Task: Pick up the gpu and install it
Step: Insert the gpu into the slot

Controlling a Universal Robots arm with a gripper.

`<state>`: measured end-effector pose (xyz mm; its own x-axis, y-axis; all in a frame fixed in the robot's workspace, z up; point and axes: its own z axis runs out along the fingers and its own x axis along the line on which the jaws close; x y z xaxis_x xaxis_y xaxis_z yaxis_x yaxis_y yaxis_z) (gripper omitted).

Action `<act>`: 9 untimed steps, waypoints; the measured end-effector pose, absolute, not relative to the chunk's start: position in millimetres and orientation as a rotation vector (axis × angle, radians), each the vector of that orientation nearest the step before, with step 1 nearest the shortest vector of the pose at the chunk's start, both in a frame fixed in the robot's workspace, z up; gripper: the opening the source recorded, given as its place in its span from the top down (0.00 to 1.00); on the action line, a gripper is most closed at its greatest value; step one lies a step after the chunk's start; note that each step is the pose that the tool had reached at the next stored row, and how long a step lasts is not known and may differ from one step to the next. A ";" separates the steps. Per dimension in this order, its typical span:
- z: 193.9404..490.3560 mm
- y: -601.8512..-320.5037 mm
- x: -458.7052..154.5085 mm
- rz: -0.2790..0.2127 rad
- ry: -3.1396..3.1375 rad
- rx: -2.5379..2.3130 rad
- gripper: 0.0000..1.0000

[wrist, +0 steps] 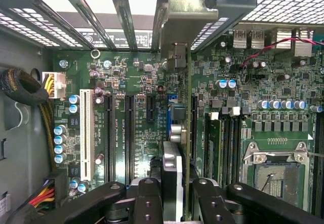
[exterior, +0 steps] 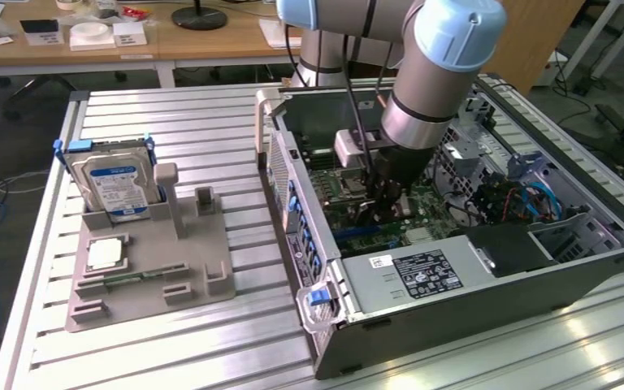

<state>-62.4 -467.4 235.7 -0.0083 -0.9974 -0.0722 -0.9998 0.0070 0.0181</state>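
The arm (exterior: 442, 73) reaches steeply down from above, its pale blue elbow joint high and its silver wrist plunging into the open computer case (exterior: 507, 268); the claw (exterior: 383, 191) hangs low over the green motherboard (wrist: 136, 82), roughly mid-case. In the wrist view the claw (wrist: 174, 196) is clamped narrow on the gpu (wrist: 174, 168), with black jointed fingers (wrist: 147, 198) pressed to either side; the card shows edge-on, a thin green board with a silvery block on one face and a pale metal bracket at its far end by the case's rear slot openings. It sits in line with the long black expansion slots (wrist: 108, 133), beside a white slot (wrist: 85, 133); whether its edge touches a slot I cannot tell. The metal-framed CPU socket (wrist: 276, 176) lies off to one side; a braided cable bundle (wrist: 20, 87) is cut off at the frame edge. On the ribbed metal surface (exterior: 182, 122), a grey moulded holder (exterior: 149, 276) carries the upright hard drive (exterior: 117, 183) and a square silvery chip (exterior: 106, 253); both sit well apart from the case.
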 end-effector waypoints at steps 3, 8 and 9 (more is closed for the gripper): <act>235.6 -467.5 -62.9 0.099 2.201 -2.185 0.72; 235.6 -467.4 -64.8 0.099 2.201 -2.185 0.72; 235.6 -467.4 -65.3 0.099 2.201 -2.185 0.72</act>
